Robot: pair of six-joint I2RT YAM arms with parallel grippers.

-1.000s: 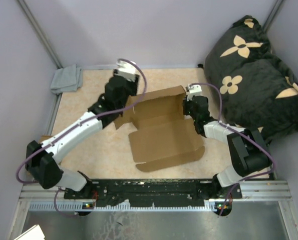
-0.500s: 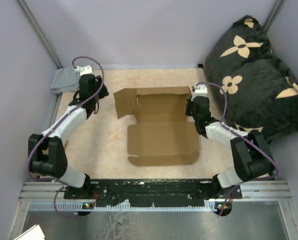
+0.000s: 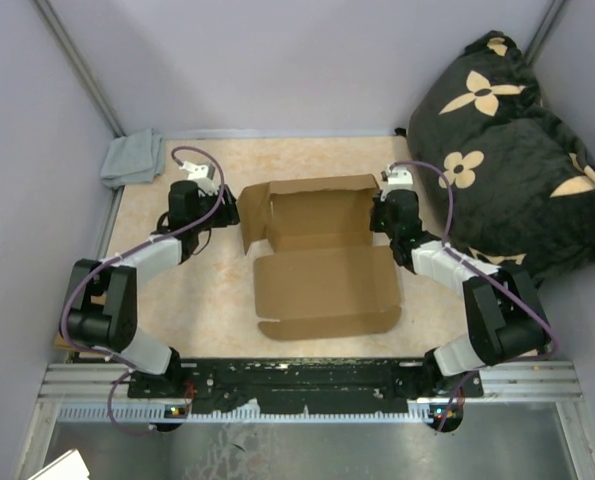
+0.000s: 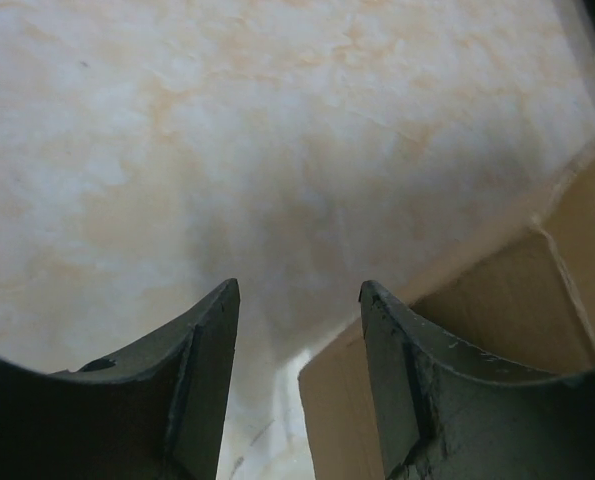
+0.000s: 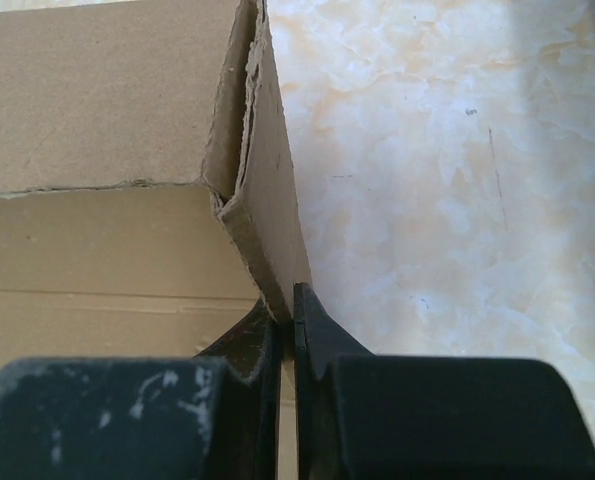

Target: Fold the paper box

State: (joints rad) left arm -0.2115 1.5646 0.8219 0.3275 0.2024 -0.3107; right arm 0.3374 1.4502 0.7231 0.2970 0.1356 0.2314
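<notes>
The paper box (image 3: 322, 270), plain brown cardboard, lies partly folded in the middle of the table, its back and side walls raised and its lid flap flat toward me. My right gripper (image 3: 382, 213) is shut on the box's right side wall (image 5: 267, 190), pinching the cardboard between its fingers. My left gripper (image 3: 227, 208) is open beside the box's left side flap (image 3: 254, 212). In the left wrist view the flap's edge (image 4: 347, 400) stands between the open fingers, close to the right finger (image 4: 397, 370).
A grey cloth (image 3: 133, 158) lies at the table's far left corner. A black pillow with tan flowers (image 3: 507, 140) fills the far right. Grey walls enclose the table on the left and back.
My left arm swung from the box's far left out to the left, then back in to the left flap. The box turned square and settled; the left flap now stands raised. My right gripper kept hold.
</notes>
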